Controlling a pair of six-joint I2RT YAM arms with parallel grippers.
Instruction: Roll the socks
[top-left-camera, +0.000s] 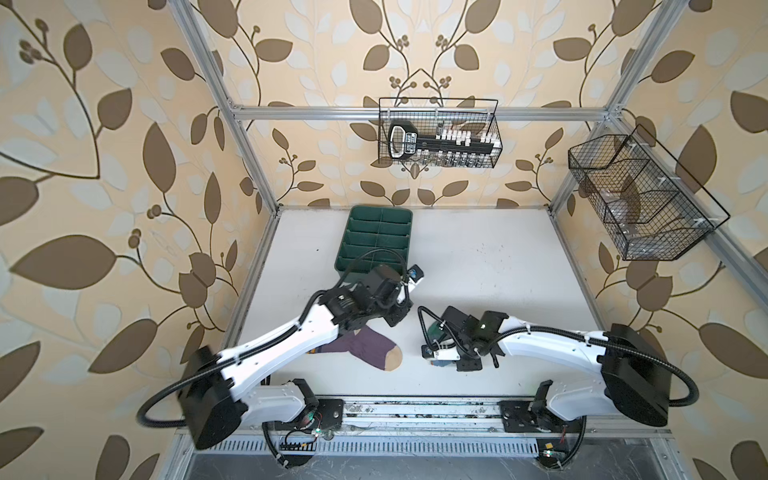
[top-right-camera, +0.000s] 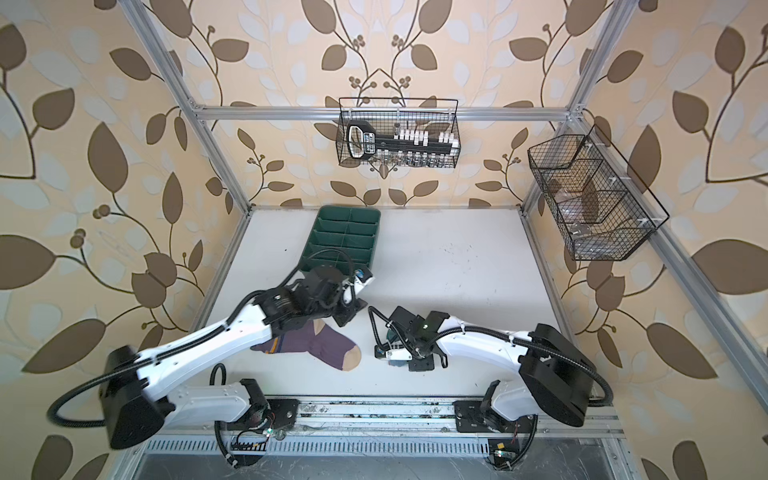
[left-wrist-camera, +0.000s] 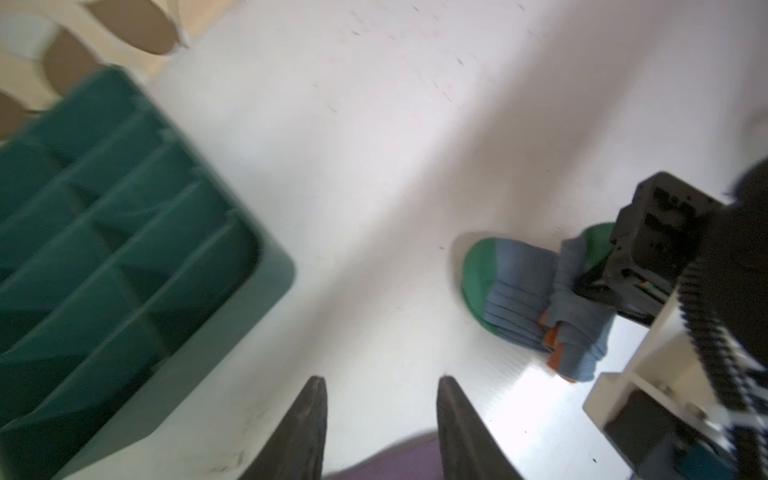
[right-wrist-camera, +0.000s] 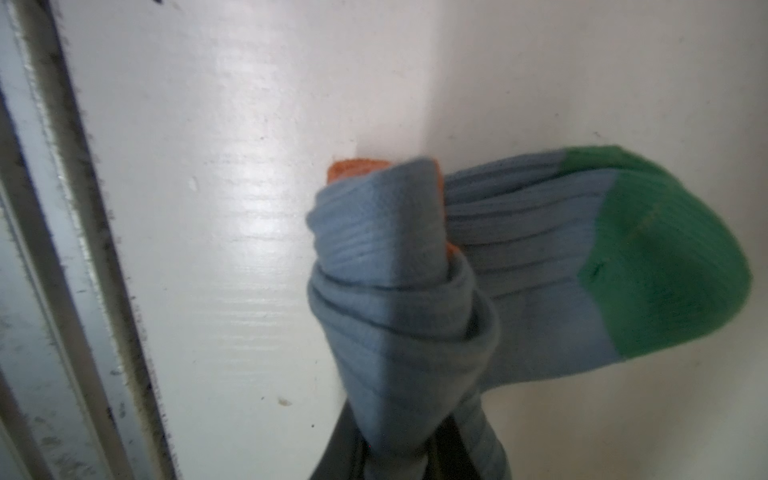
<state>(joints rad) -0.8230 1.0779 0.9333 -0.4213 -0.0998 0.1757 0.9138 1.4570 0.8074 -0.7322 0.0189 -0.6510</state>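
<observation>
While the right end effector (right-wrist-camera: 401, 455) has its jaws pinched onto the grey-blue sock (right-wrist-camera: 395, 291), treat that pinch as the only thing holding the roll together.

- Grey-blue sock: near the front edge of the tabletop (top-left-camera: 498, 257), about mid-width. The leg is wound into a loose bundle with the orange cuff peeking out. The green toe (right-wrist-camera: 665, 257) trails free on the surface and is not wrapped in.
- Purple sock (top-left-camera: 365, 347): flat and unrolled near the front edge, left of the middle. Its cuff end is hidden under the left arm.
- Left end effector (left-wrist-camera: 380, 386): jaws partly apart with nothing between them. It hovers between the near corner of the green tray (left-wrist-camera: 208, 374) and the purple sock, whose edge shows just below the fingertips.

Risks as I read them:
- If you let go on the right before the toe is tucked over, the ribbed knit will likely spring back and the bundle will unwind.
- If you pull the bundle along the tabletop, the toe may drag and slacken the wraps.
- If you bring the left side across to help, the two end effectors are already near each other, so a hurried reach could knock the roll or the other wrist.
- If you swing the left arm back, the tray corner is close and could catch.
- If you lower the left arm, it could snag the purple sock underneath and crumple it before its turn.
</observation>
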